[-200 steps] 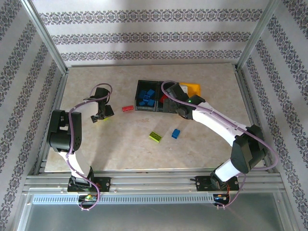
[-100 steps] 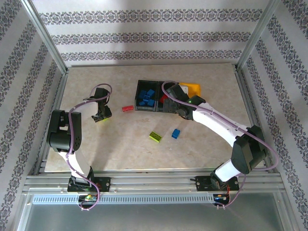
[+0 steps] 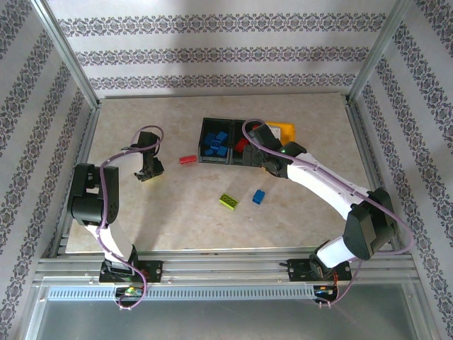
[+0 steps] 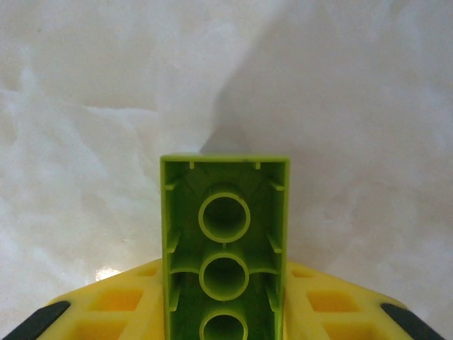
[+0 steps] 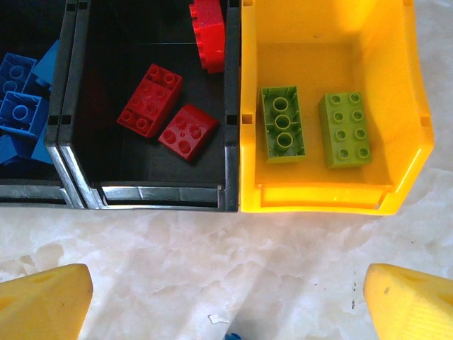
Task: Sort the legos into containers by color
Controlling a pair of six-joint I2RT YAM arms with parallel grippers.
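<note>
Left fingers (image 4: 106,312) pinch a lime lego (image 4: 225,234), bare table (image 4: 106,106) beyond its edge.

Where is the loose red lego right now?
In the top external view, the red lego lies on the table between the left gripper, closed on a lime green lego, and the black bin of blue bricks.

Peering down into yellow bin (image 5: 400,106): studs-up lime brick (image 5: 345,129) beside upturned lime brick (image 5: 282,124). Three red bricks (image 5: 150,99) in middle black bin (image 5: 163,195), blue bricks (image 5: 18,106) left. Yellow fingertips (image 5: 42,301) spread wide; blue sliver (image 5: 237,336) between, possibly another brick.
</note>
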